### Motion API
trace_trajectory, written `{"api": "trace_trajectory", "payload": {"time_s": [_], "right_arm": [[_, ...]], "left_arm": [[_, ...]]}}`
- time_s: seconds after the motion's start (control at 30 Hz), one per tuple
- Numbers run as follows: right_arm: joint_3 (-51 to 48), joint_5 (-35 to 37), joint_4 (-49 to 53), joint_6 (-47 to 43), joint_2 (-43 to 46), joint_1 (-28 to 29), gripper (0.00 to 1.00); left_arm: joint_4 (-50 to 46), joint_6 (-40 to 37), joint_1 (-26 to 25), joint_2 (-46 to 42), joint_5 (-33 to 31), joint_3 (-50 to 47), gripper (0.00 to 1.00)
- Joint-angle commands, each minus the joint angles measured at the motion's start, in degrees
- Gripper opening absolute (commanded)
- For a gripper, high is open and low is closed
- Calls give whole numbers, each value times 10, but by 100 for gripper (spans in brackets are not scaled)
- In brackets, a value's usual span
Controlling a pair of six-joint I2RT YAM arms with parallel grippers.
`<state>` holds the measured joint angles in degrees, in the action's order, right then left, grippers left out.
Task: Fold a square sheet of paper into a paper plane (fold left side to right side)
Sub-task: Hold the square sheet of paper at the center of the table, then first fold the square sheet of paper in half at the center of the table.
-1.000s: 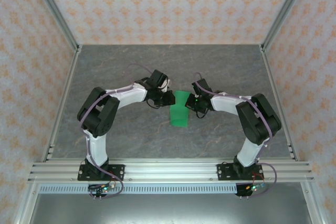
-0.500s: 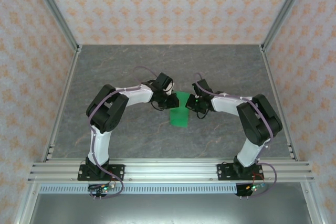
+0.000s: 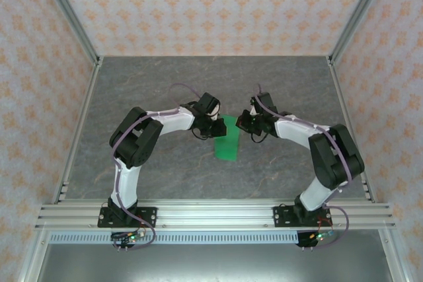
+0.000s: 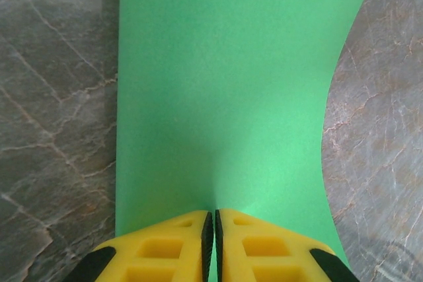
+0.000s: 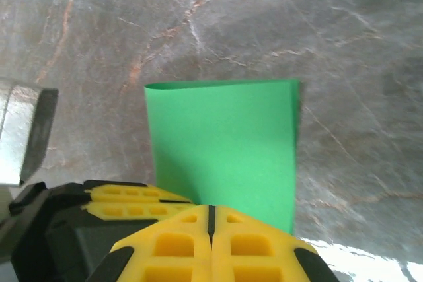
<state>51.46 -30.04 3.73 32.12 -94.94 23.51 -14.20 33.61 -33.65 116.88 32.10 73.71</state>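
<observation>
My left gripper [image 4: 211,216] is resting on the square sheet of paper [image 4: 218,84]. The sheet is smooth matte green, doubled over, one side bowed, lying mid grey veined table [image 4: 53,97]. Right gripper [image 5: 211,211] is closed, empty, just beside it.

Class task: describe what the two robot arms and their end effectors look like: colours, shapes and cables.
The left arm and right arm are alike: white link shells, bulky black joints, purple cables looping alongside, black base plates. The left end effector and right end effector have yellow fingers with rectangular recesses, mounted on black.
</observation>
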Motion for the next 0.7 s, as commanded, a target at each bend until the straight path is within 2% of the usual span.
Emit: {"api": "trace_trajectory", "payload": {"time_s": [0.0,0.23,0.47,0.67], "right_arm": [[24,-21,-27,2,-41,5,2],[63,-17,-22,7,-107,12,2],[93,38,72,-1,-138,15,1],[91,61,106,2,-145,17,1]], "left_arm": [[-47,2,-11,20,-20,4,15],[-54,-5,-12,19,-21,6,15],[-53,-22,-13,1,-19,-7,15],[-44,-49,-22,-33,-14,-48,15]]}}
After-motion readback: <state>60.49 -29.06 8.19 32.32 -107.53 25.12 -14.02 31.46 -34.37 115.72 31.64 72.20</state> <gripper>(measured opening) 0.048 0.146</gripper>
